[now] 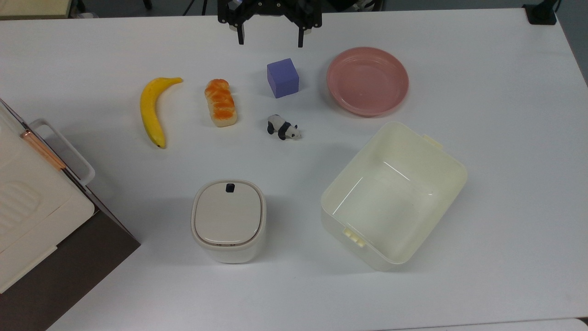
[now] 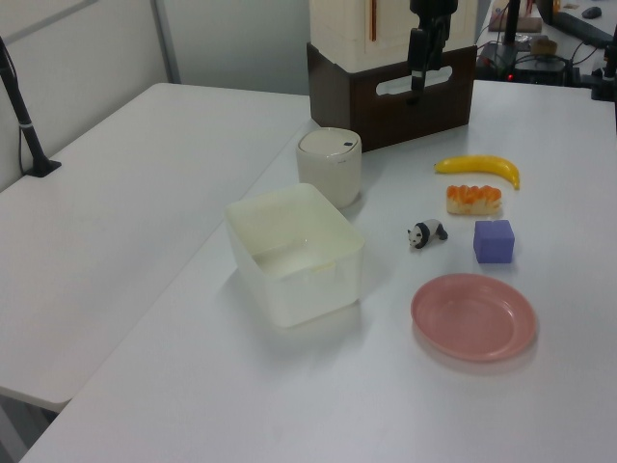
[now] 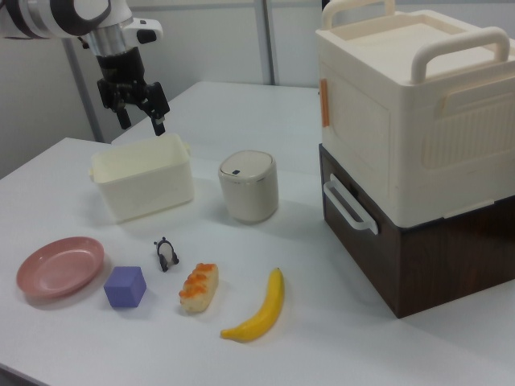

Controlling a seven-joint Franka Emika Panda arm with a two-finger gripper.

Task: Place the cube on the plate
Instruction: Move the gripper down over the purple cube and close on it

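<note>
In the top view, the cube point(image 1: 282, 77) sits on the surface at 6 o'clock from the raised tool point(image 1: 269, 42), fingers apart and empty.

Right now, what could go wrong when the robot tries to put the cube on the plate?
1. The toy panda and the bread sit close to the cube, so the open gripper might bump one of them on the way down.
2. The cube sits turned at an angle in the top view, so the fingers may catch corners and it could twist or slip.
3. The plate has a raised rim; carried too low, the cube might hit it and shove the plate.
</note>
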